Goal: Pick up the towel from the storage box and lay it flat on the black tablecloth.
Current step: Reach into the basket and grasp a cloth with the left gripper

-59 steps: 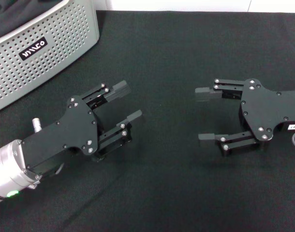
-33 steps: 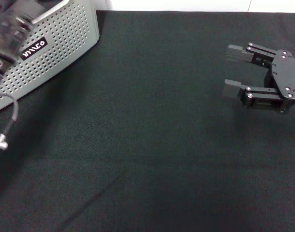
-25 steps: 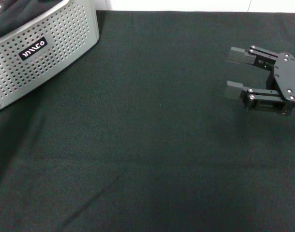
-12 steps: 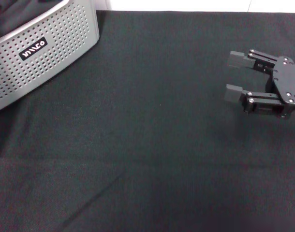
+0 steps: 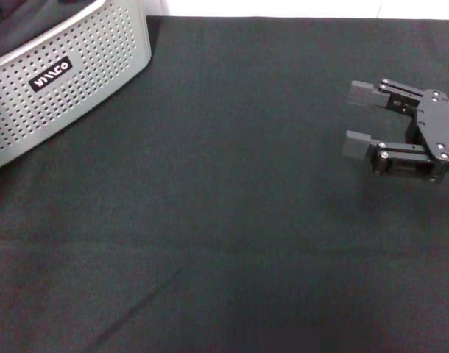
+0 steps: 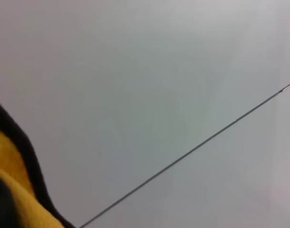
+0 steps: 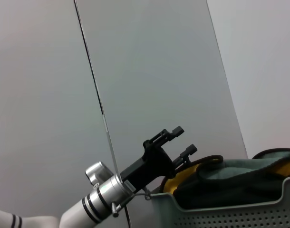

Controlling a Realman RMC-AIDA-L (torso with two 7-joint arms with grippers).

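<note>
Left gripper [image 7: 177,141] is up over the storage box [image 5: 70,70] at the far left, seen only from the right wrist camera; fingers spread apart, nothing between them. It's out of the head view. Towel [image 7: 221,175] is bunched inside the box, grey folds on top with yellow-orange showing at the near and far ends; gripper sits just above its yellow edge, contact unclear. Left wrist camera catches only a yellow, black-trimmed corner of the towel against a plain wall [image 6: 149,85]. Right gripper [image 5: 362,119] hovers over the right side of the black tablecloth [image 5: 224,220], fingers pointing left, jaws wide open and empty, well apart from the box.
</note>
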